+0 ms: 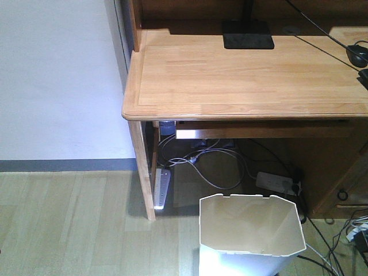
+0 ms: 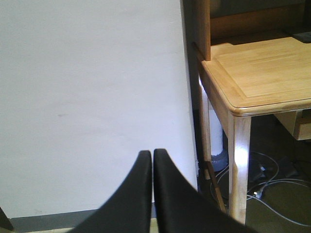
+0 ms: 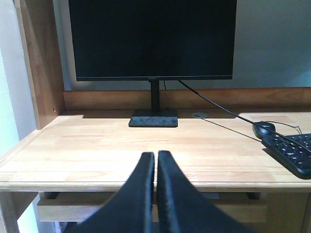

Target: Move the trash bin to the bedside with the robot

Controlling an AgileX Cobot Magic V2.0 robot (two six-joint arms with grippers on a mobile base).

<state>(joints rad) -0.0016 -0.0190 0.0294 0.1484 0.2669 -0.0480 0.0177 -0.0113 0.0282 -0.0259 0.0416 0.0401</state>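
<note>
The white trash bin [image 1: 251, 236] stands on the floor at the bottom of the front view, in front of the desk, its cream inside showing nothing in it. The bedside is out of view. My left gripper [image 2: 152, 153] is shut with nothing in it and faces the white wall beside the desk's left corner. My right gripper [image 3: 156, 154] is shut too, holding nothing, and points over the desk's front edge toward the monitor. Neither gripper appears in the front view, and the bin appears in neither wrist view.
A light wooden desk [image 1: 241, 75] carries a black monitor [image 3: 152, 39], a mouse [image 3: 264, 129] and a keyboard [image 3: 293, 153]. Under it lie power strips [image 1: 161, 187] and tangled cables [image 1: 215, 167]. A white wall [image 1: 57, 75] stands left; wood floor [image 1: 69, 224] lies below.
</note>
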